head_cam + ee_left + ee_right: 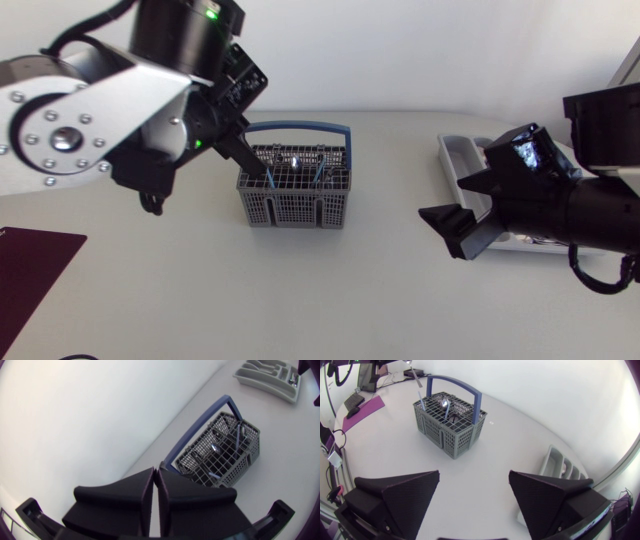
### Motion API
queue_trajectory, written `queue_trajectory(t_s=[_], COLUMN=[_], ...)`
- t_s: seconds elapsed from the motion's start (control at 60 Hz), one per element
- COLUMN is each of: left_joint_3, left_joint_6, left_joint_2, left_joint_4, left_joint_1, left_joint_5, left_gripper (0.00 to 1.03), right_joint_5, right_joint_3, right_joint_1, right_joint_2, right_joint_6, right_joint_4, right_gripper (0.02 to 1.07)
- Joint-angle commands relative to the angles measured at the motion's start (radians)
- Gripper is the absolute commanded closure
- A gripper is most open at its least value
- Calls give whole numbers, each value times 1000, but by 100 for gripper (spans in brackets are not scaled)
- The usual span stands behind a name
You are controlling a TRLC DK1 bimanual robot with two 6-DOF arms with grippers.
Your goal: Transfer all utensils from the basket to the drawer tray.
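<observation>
The basket (295,195) is grey plastic lattice with a blue plastic handle (298,127), holding glossy metal utensils (445,405). The tray (450,160) is smooth pale plastic, the tabletop (300,290) matt white, and the left claw (156,472) and right claw (474,475) matt black.

Pale grey table (300,290), maroon mat (30,270) at its left edge, even light

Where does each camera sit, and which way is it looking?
Head view: above the table, looking down on the basket; the left arm and right arm show at the sides.
Left wrist view: on the left arm, facing the basket and drawer tray past the shut left gripper.
Right wrist view: on the right arm, facing the basket across the table past the open right gripper.
Shared: all three show the basket and drawer tray.
</observation>
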Motion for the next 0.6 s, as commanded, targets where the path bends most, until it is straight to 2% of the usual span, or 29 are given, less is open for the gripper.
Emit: queue_trajectory(t_s=[0.0,0.1,0.183,0.35,0.583], left_joint_3=[3,19,31,86,204], left_joint_6=[21,-8,-50,-176,-338], left_joint_2=[-52,-81,-81,-44,83], left_joint_4=[2,-9,-41,-120,-251], left_joint_1=[-18,-58,-90,-115,-75], left_joint_5=[-21,-4,52,229,506], left_gripper=[100,100,100,100,100], right_joint_5=[6,5,3,0,3], right_joint_3=[-24,-24,-17,13,56], right_joint_1=[17,50,83,118,167], right_joint_2=[-15,-40,-58,-64,-21], right_joint_6=[-21,-30,-30,-19,-4], right_joint_4=[-3,-15,-17,-17,-6], right_gripper=[7,7,7,7,7])
